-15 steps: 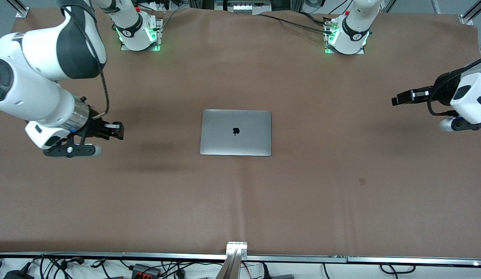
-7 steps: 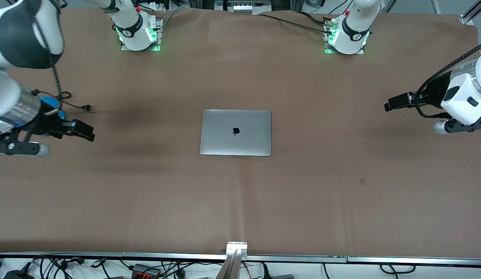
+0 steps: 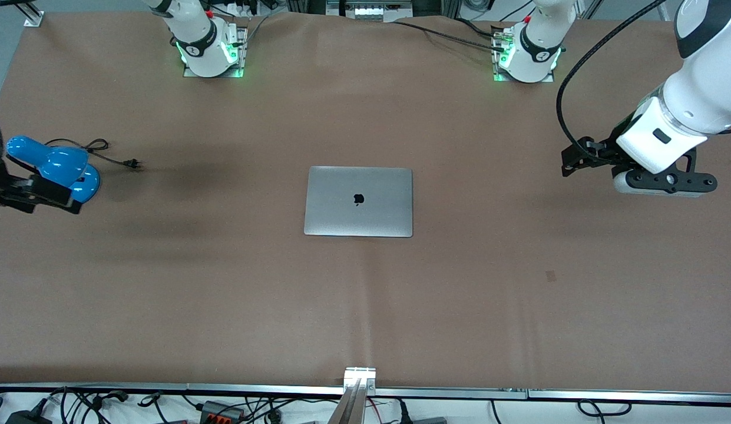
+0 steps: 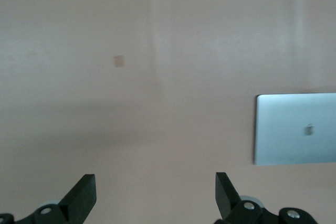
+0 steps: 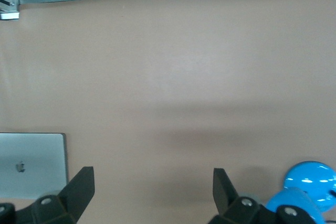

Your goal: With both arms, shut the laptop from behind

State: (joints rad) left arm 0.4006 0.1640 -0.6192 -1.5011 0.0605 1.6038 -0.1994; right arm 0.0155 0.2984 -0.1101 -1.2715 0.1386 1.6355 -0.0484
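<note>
The laptop (image 3: pixel 358 201) lies closed and flat in the middle of the table, silver lid up with its black apple logo. It also shows in the left wrist view as the laptop (image 4: pixel 295 128) and in the right wrist view as the laptop (image 5: pixel 31 163). My left gripper (image 3: pixel 570 160) hangs open over bare cloth toward the left arm's end of the table, well apart from the laptop. My right gripper (image 3: pixel 70 201) is open over the cloth at the right arm's end. Nothing sits between the fingers of the left gripper (image 4: pixel 156 192) or the right gripper (image 5: pixel 153 187).
A blue corded appliance (image 3: pixel 54 166) lies at the right arm's end of the table, its black cord and plug (image 3: pixel 132 164) trailing toward the middle. It shows beside my right gripper as the blue appliance (image 5: pixel 304 187). A small dark mark (image 3: pixel 551 275) sits on the brown cloth (image 3: pixel 365 306).
The right arm has drawn away from the laptop toward its own end of the table. The right arm has largely left the front view, uncovering the blue appliance. The laptop has not moved.
</note>
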